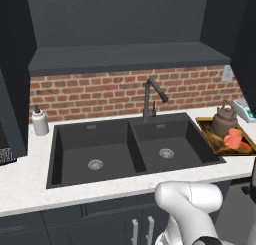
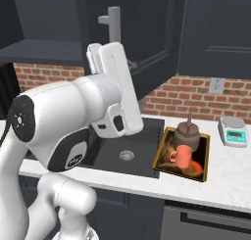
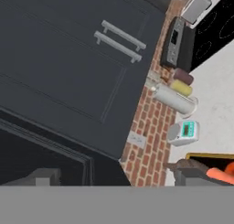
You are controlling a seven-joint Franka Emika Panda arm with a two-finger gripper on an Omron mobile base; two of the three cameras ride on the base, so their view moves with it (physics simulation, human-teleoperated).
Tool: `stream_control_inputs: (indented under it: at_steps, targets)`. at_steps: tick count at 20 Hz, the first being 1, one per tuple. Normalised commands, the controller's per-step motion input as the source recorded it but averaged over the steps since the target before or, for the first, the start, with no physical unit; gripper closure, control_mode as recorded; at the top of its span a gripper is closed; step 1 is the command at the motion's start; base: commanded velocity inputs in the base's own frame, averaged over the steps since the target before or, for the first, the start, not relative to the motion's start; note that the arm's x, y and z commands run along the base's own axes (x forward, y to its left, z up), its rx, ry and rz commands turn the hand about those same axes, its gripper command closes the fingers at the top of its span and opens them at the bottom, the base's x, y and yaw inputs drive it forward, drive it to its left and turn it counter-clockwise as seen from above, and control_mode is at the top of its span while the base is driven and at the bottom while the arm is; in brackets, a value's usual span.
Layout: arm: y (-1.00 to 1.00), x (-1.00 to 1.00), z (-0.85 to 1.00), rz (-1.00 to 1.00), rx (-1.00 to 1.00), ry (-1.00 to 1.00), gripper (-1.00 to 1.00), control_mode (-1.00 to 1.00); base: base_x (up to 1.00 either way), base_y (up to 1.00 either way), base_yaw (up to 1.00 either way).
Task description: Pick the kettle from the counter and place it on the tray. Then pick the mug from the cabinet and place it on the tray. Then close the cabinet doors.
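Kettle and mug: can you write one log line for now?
kettle: on tray | mug: on tray | cabinet doors: open | fingers: open, empty

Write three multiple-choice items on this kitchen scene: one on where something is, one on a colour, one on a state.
1. Where is the mug?
A. on the tray, in front of the kettle
B. in the sink
C. on the cabinet shelf

2. What colour is the mug?
A. white
B. orange
C. green

3. How do the cabinet doors stand?
A. both shut
B. open, swung outward
C. taken off

Answers:
1 A, since the right base view shows the mug on the golden-brown tray right in front of the kettle.
2 B, as it is bright orange in both base views.
3 B, because the left base view shows the dark cabinet shelf uncovered.
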Motion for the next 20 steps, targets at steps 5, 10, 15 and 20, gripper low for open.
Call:
stream_control_inputs:
  at_steps: [5, 10, 15, 20]
  targets:
    - [0.66, 0.5, -0.07, 0.21, -0.01, 0.0, -1.0, -1.0, 0.0, 0.0, 0.0]
    - [0.7, 0.6, -0.1, 0.23, 0.0, 0.08, -1.0, -1.0, 0.0, 0.0, 0.0]
    - [0.66, 0.79, -0.08, 0.2, 0.0, 0.04, -1.0, -1.0, 0.0, 0.0, 0.0]
    - [0.62, 0.88, -0.12, 0.17, 0.0, 0.0, -1.0, -1.0, 0.0, 0.0, 0.0]
